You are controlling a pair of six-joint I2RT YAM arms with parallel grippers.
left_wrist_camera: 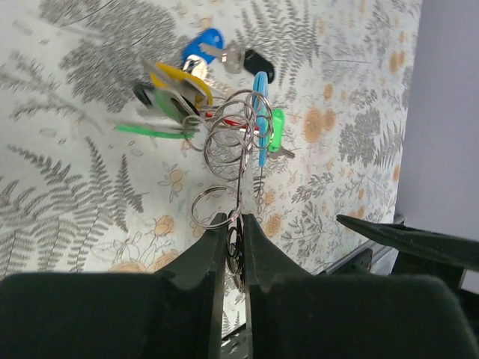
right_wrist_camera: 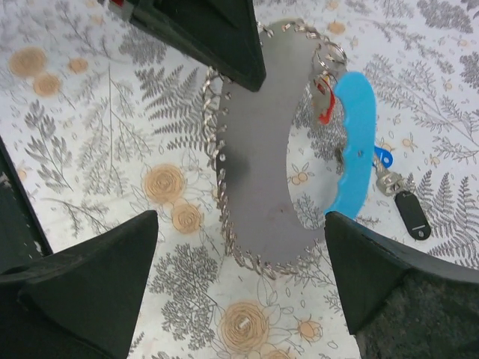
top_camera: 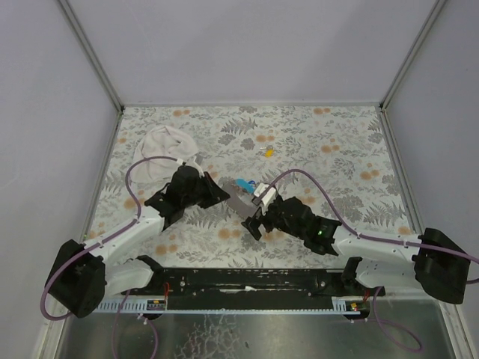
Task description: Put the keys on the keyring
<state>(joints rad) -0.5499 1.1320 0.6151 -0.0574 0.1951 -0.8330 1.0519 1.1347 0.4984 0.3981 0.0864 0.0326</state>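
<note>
The keyring is pinched by the clenched left gripper, seemingly to steady it for threading; the right gripper is held released astride it.

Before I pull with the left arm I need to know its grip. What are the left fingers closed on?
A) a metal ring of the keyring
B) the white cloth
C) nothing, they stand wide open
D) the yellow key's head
A: in the left wrist view the left fingers are shut on a metal ring of the keyring, whose other rings and keys lie beyond the fingertips.
</note>
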